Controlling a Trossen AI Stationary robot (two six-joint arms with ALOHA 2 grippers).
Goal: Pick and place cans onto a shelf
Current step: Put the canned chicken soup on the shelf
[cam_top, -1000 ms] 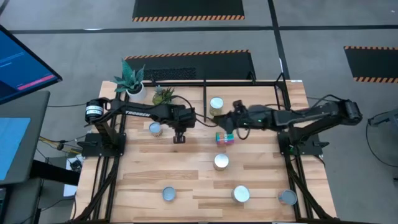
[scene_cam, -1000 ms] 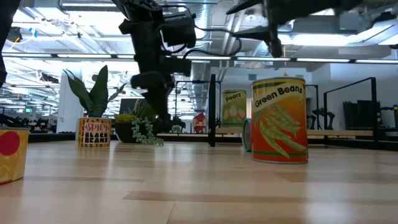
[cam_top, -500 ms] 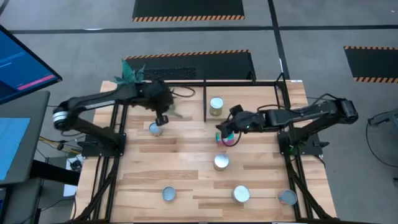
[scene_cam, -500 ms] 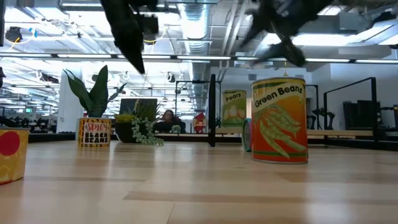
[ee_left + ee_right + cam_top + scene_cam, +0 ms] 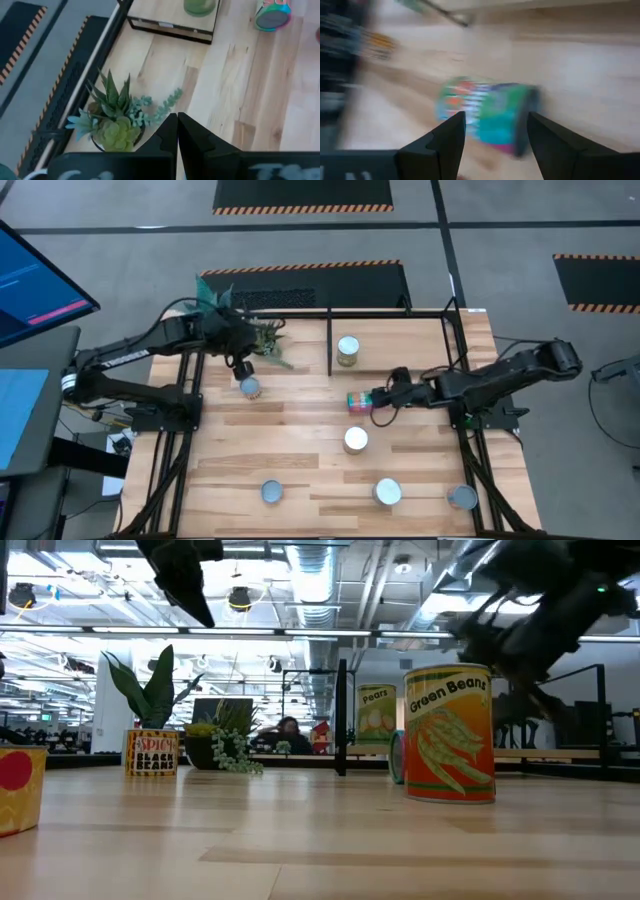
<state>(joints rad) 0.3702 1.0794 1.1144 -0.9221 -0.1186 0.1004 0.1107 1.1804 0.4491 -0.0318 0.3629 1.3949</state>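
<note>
Since the tipped can (image 5: 359, 401) lies sideways mid-counter, just below the shelf (image 5: 388, 313), the right tool (image 5: 381, 402) hangs released beside it; I'd straddle its middle squarely before squeezing. Left tool (image 5: 177, 131) sits clenched, empty, near the plants.

A succulent (image 5: 116, 131) sits just beside the left gripper (image 5: 177, 131); a taller plant (image 5: 209, 300) stands near it.

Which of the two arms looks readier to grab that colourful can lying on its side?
The right. Its hand sits right beside the tipped can, fingers spread and aimed at it. The left hand is shut, off by the potted plants near another can.
</note>
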